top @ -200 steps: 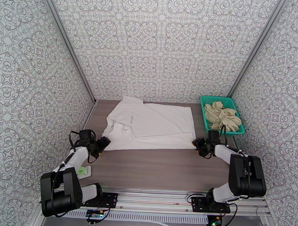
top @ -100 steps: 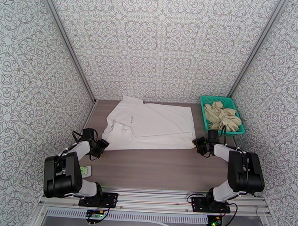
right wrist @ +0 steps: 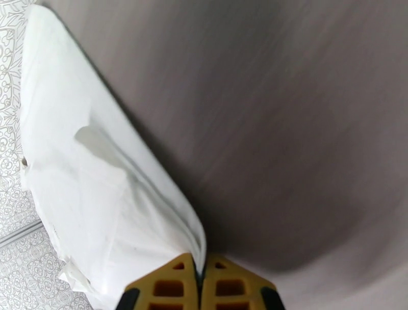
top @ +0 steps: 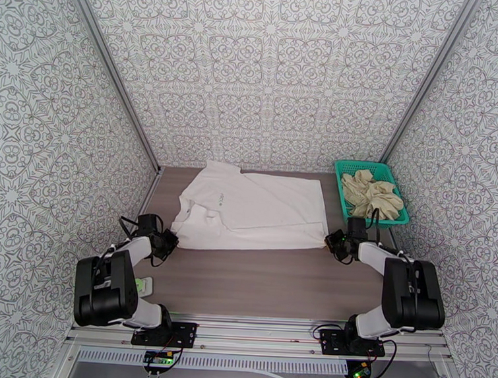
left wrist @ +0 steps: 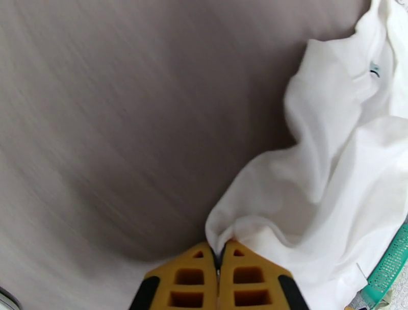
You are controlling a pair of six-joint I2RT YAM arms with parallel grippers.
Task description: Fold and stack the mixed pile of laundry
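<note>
The left gripper (left wrist: pixel 219 251) snaps closed. A second ago its jaws stand wide by the white T-shirt (top: pixel 261 207). Now they pinch the shirt's corner by the near left part of the tabletop (top: pixel 258 279), and the cloth bunches into a small fold at the tips. The left arm (top: pixel 102 292) changes its bend, so its big black part sits higher in the top view. The right gripper (right wrist: pixel 200 261) closes too and now pinches the shirt's near right corner.
</note>
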